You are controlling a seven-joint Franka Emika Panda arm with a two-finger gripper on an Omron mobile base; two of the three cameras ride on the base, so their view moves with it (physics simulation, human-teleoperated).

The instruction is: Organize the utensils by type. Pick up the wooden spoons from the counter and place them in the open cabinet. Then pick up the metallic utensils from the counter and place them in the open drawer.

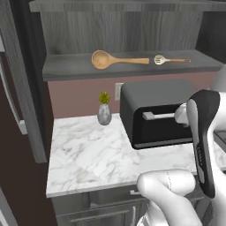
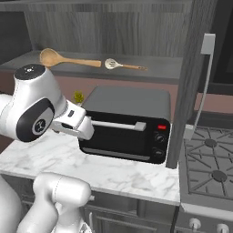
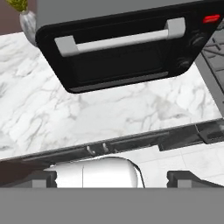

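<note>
The gripper (image 3: 111, 177) hangs with its dark tips spread wide and nothing between them, over the front edge of the veined white marble counter (image 1: 88, 154), with a boxy black toaster oven (image 3: 127, 48) and its silver bar handle just ahead. Well above the hand, on the flat grey shelf of the wood-grain cabinet (image 1: 66, 68), lie the big round-bowled tan spoon (image 1: 112, 59) and the small spoon (image 1: 170, 60), end to end and slightly apart. A small plant in a rounded grey vase (image 1: 104, 110) stands beyond the hand beside the oven.
</note>
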